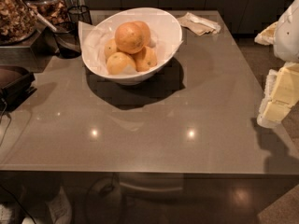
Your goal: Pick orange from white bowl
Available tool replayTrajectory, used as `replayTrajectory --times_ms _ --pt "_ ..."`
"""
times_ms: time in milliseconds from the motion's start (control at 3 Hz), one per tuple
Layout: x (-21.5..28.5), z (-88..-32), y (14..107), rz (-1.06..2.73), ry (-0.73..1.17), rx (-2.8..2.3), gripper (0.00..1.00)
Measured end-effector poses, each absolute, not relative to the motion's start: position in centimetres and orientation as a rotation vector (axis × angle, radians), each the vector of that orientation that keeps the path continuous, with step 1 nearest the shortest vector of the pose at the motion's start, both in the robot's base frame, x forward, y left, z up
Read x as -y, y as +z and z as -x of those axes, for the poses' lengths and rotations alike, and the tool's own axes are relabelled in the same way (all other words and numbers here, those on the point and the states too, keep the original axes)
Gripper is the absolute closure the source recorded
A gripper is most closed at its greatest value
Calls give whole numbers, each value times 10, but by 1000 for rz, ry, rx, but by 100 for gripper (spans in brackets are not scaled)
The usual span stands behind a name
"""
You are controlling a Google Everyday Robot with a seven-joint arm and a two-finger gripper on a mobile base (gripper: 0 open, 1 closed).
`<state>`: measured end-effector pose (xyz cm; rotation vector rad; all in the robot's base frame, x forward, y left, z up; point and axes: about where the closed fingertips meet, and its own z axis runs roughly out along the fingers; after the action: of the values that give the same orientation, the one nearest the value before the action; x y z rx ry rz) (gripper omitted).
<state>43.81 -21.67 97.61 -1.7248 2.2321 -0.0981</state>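
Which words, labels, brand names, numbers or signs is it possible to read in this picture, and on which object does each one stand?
None can be read.
The orange, the white bowl and the table carry no lettering.
The jars at the top left show no legible label.
The gripper, at the right edge far from the bowl, shows no marking either.

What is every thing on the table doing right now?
orange: on top of the pile in the bowl, not held.
white bowl: upright on the table, paper-lined, holding fruit.
smaller yellow fruits: in the bowl, under the orange.
gripper: over the table's right edge, away from the bowl, touching no fruit.
napkin: crumpled, lying behind the bowl.
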Motion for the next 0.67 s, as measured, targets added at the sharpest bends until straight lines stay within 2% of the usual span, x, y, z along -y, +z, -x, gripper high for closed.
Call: replayTrajectory --times_ms 667 --pt "212 -447 978 1641 -82 -2295 0"
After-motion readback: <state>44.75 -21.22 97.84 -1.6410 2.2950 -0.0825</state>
